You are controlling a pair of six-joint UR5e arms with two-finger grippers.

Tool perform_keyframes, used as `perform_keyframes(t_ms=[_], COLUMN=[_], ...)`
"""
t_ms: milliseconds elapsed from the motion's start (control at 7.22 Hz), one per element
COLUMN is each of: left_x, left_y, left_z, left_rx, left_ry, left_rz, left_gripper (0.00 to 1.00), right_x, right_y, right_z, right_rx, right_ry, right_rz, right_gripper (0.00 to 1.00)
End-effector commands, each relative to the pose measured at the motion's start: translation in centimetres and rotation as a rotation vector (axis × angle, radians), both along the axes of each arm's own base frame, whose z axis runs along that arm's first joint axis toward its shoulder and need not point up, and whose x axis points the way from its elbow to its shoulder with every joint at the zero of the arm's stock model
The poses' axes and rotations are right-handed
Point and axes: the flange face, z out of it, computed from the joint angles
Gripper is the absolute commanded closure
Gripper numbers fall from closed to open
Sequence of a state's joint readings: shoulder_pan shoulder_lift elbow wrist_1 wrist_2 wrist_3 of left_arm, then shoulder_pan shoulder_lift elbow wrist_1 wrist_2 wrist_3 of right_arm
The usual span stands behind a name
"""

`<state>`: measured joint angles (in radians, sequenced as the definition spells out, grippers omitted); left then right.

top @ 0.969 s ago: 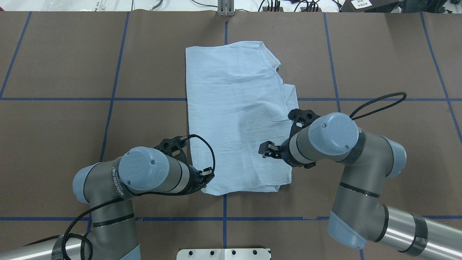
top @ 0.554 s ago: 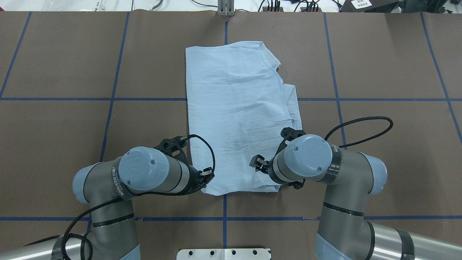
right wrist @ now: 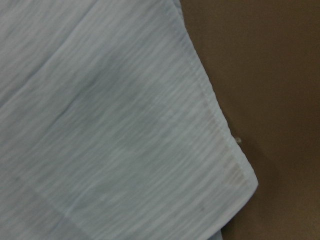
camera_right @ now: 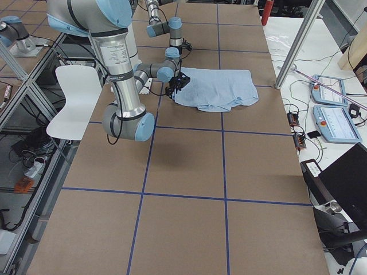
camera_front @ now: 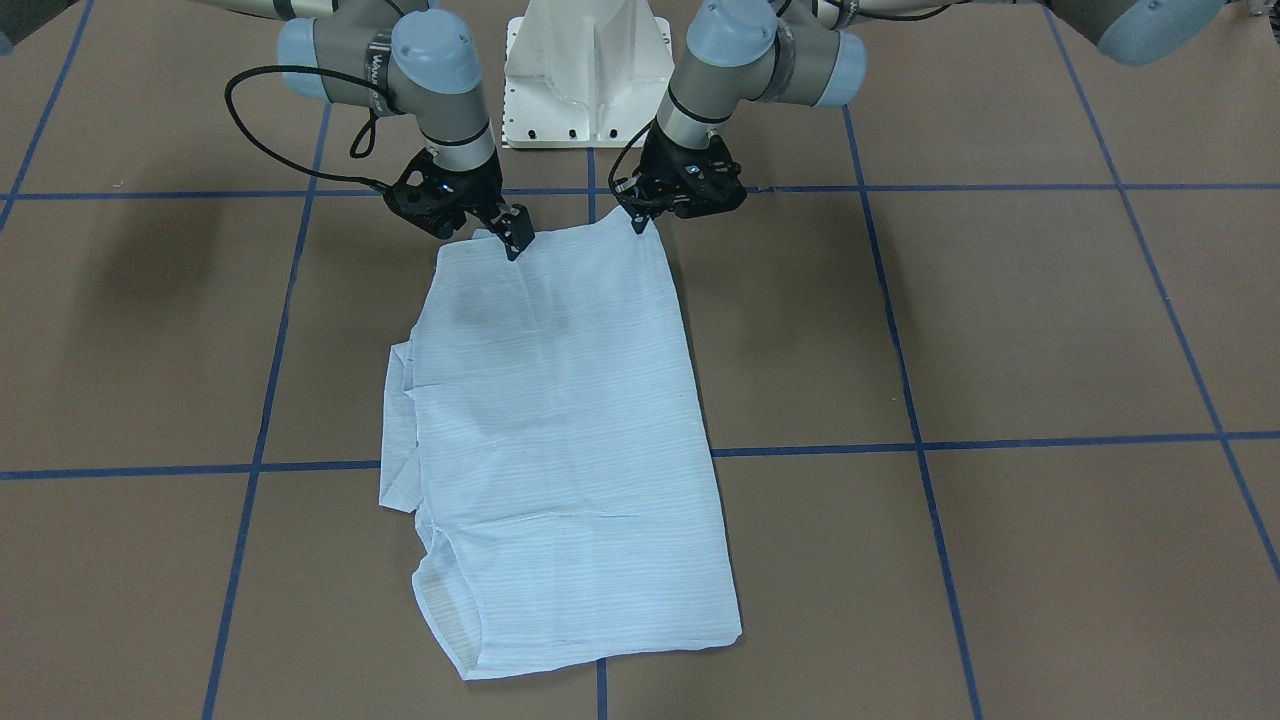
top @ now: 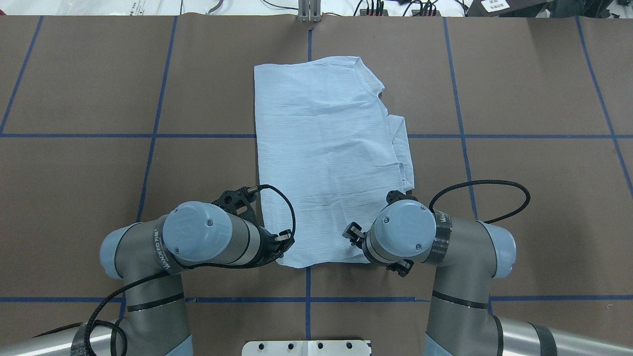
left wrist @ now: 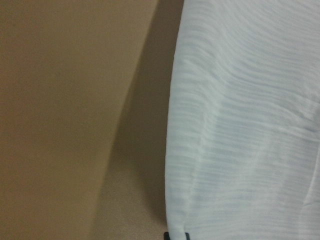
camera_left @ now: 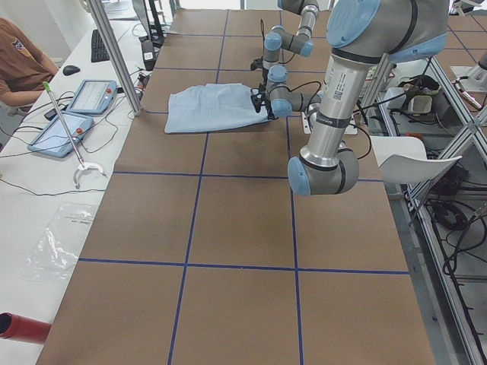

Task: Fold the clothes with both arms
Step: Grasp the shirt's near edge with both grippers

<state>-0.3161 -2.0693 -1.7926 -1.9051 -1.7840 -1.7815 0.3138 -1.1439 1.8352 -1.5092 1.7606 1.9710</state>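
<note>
Shirt against the jaws: the shirt (top: 326, 148) lies flat in the middle of the table, its long side running away from the robot and its near hem between the two grippers.
Left arm (top: 198, 237): reaches in low at the shirt's near corner on the robot's left.
Right arm (top: 410, 232): bends over the opposite near corner.
Left gripper (camera_front: 640, 222): its jaws are drawn together on that corner. In the left wrist view the cloth edge (left wrist: 245, 125) casts a shadow on the table.
Right gripper (camera_front: 512, 235): its jaws are spread, tips down on the cloth just inside the hem. In the right wrist view the shirt corner (right wrist: 100, 125) lies loose.
Shirt's look: light blue with fine stripes, folded to a long rectangle with light creases. Under-layers jut out along the robot's right side.
Surface: a brown table (top: 99, 89) marked into squares by blue tape lines (top: 79, 135).
Room: a white pedestal (camera_front: 585, 60) stands at the robot's edge. In the left side view a white bench (camera_left: 46, 190) runs along the far side, with two tablets (camera_left: 91, 95) on it and a person (camera_left: 19, 65) sitting at it.
</note>
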Motion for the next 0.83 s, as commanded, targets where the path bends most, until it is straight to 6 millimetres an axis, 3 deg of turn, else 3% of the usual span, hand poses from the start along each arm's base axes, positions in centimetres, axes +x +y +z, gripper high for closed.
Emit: perform_keyframes(t_ms=[0, 138, 277, 554, 692], left_x=[0.03, 0.03, 0.04, 0.04, -0.01], left_y=[0.00, -0.02, -0.02, -0.02, -0.02], left_z=[0.04, 0.04, -0.06, -0.06, -0.12], left_rx=[0.002, 0.002, 0.003, 0.003, 0.005], left_ry=[-0.001, -0.001, 0.000, 0.000, 0.001], left_rz=[0.001, 0.000, 0.000, 0.000, -0.001], left_gripper=[1.00, 1.00, 1.00, 1.00, 1.00], right_x=[-0.45, -0.51, -0.57, -0.70, -0.70], right_y=[0.47, 0.35, 0.33, 0.49, 0.50], right_z=[0.05, 0.21, 0.14, 0.21, 0.21], right_rx=[-0.006, -0.007, -0.007, -0.006, -0.008], right_ry=[0.002, 0.003, 0.000, 0.002, 0.001], right_rz=[0.002, 0.003, 0.004, 0.000, 0.000], right_gripper=[0.00, 0.05, 0.26, 0.28, 0.44])
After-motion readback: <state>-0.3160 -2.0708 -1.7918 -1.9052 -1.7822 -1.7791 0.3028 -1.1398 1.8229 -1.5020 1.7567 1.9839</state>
